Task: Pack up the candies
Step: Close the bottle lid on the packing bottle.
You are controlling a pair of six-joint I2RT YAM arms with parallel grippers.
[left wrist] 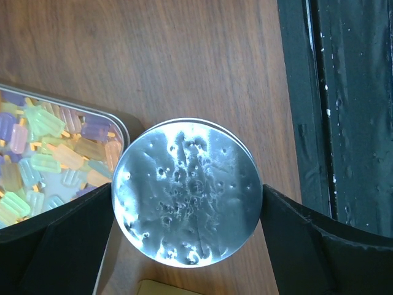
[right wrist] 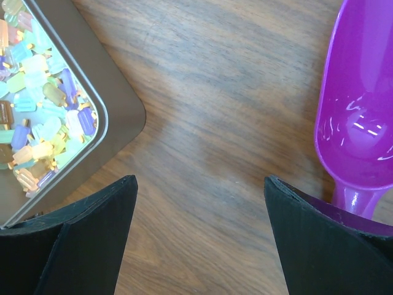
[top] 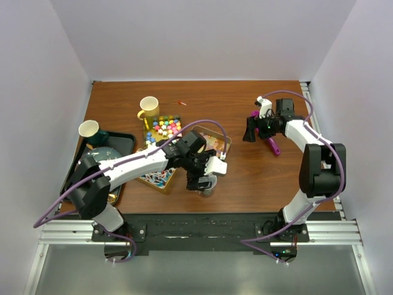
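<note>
Three metal trays hold the candies: bright multicoloured balls [top: 164,128], pale translucent pieces [top: 213,142] [left wrist: 43,153] [right wrist: 43,104], and red, blue and white wrapped ones [top: 155,177]. A round silver tin [left wrist: 187,190] [top: 206,186] stands on the wood just in front of the trays. My left gripper [left wrist: 187,192] [top: 204,178] hangs over it, open, with one finger close by each side of its rim. My right gripper [right wrist: 199,179] [top: 249,131] is open over bare wood, between the pale-candy tray and the purple scoop [right wrist: 359,123] [top: 273,146].
A yellow mug [top: 148,107] stands behind the trays. At the left, a dark tray [top: 126,142] carries a round grey-green plate, with a green-and-white mug at its back edge. A small red piece [top: 182,102] lies at the back. The table's black front edge [left wrist: 319,92] is close to the tin.
</note>
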